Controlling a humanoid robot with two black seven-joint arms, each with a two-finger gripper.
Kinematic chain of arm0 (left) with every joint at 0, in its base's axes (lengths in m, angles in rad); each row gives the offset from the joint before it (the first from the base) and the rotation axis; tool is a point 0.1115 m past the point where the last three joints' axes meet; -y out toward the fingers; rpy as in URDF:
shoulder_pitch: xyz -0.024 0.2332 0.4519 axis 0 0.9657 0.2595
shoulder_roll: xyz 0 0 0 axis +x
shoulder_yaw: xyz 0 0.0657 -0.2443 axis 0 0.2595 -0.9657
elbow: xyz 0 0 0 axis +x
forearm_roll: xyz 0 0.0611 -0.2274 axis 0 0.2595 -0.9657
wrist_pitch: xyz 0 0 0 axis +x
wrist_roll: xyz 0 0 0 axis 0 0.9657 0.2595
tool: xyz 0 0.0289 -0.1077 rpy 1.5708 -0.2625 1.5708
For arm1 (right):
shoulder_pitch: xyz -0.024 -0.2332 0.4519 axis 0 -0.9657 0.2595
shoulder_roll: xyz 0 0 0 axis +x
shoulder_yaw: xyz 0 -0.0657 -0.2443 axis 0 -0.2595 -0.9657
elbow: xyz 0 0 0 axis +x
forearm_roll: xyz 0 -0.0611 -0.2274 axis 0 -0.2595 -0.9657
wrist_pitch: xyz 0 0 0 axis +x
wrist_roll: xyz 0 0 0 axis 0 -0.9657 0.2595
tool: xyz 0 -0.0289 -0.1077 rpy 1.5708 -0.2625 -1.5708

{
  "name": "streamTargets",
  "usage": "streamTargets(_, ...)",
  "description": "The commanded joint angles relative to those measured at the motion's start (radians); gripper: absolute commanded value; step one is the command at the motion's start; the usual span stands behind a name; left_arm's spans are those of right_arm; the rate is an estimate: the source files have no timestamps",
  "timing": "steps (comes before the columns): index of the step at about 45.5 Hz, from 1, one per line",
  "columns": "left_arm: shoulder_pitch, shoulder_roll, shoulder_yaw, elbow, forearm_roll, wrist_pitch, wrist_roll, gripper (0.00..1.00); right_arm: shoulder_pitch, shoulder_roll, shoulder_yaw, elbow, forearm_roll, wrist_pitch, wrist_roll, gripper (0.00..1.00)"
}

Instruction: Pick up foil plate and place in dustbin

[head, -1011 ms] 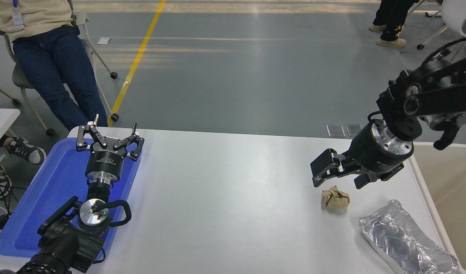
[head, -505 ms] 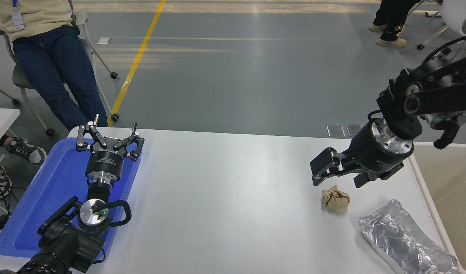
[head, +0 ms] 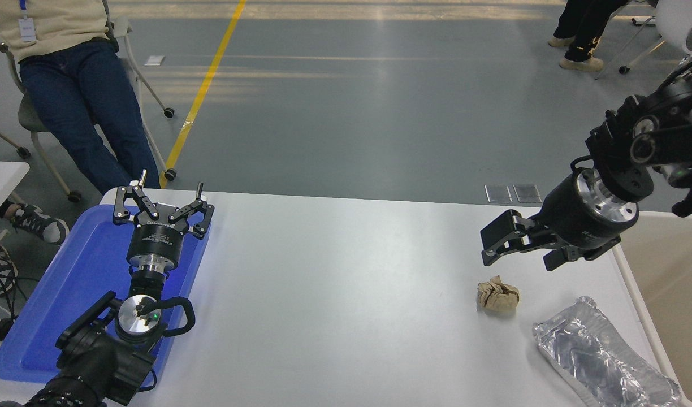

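Note:
The foil plate (head: 603, 362), a crinkled silver oblong tray, lies at the table's near right corner. The dustbin (head: 677, 277), beige with a thick rim, stands against the table's right edge, partly cut off by the picture. My right gripper (head: 496, 243) hangs in the air above the table, beyond and a little left of the plate. Its jaws are wide open with nothing in them. My left gripper (head: 162, 206) is parked open over the blue tray at the left.
A small crumpled brown paper ball (head: 497, 295) lies just left of the foil plate, below my right gripper. A flat blue tray (head: 52, 305) lies at the table's left edge. A person (head: 69, 85) sits at the far left.
My right arm has moved slightly to the right and up, still roughly above the paper ball. The plate, the ball and the left arm have not moved.

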Motion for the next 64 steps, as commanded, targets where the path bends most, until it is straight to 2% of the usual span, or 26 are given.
streamTargets(1, 0.000, -0.001, 0.000, 0.000, 0.000, 0.000, 0.000, 1.00, -0.040, -0.091, -0.017, -0.011, -0.129, -0.013, 0.001, 1.00)
streamTargets(12, 0.000, 0.001, 0.000, 0.000, 0.000, -0.003, 0.000, 1.00, -0.135, -0.222, -0.039, -0.054, -0.367, -0.072, 0.003, 1.00)
streamTargets(22, 0.000, -0.001, 0.000, 0.000, 0.000, -0.005, 0.000, 1.00, -0.283, -0.298, -0.004, -0.134, -0.457, -0.099, 0.006, 1.00)
streamTargets(33, 0.000, 0.001, 0.000, 0.000, 0.000, -0.005, 0.000, 1.00, -0.539, -0.374, 0.180, -0.238, -0.610, -0.134, 0.009, 1.00)
streamTargets(45, 0.000, 0.001, 0.000, 0.000, -0.001, -0.003, 0.000, 1.00, -0.744, -0.375, 0.325, -0.335, -0.690, -0.168, 0.037, 1.00)
streamTargets(58, 0.000, -0.001, 0.000, 0.000, 0.000, -0.002, 0.000, 1.00, -0.952, -0.326, 0.437, -0.527, -0.732, -0.169, 0.130, 1.00)
streamTargets(64, 0.000, -0.001, 0.000, 0.000, -0.001, -0.002, 0.000, 1.00, -1.014, -0.315, 0.484, -0.570, -0.755, -0.186, 0.135, 1.00)
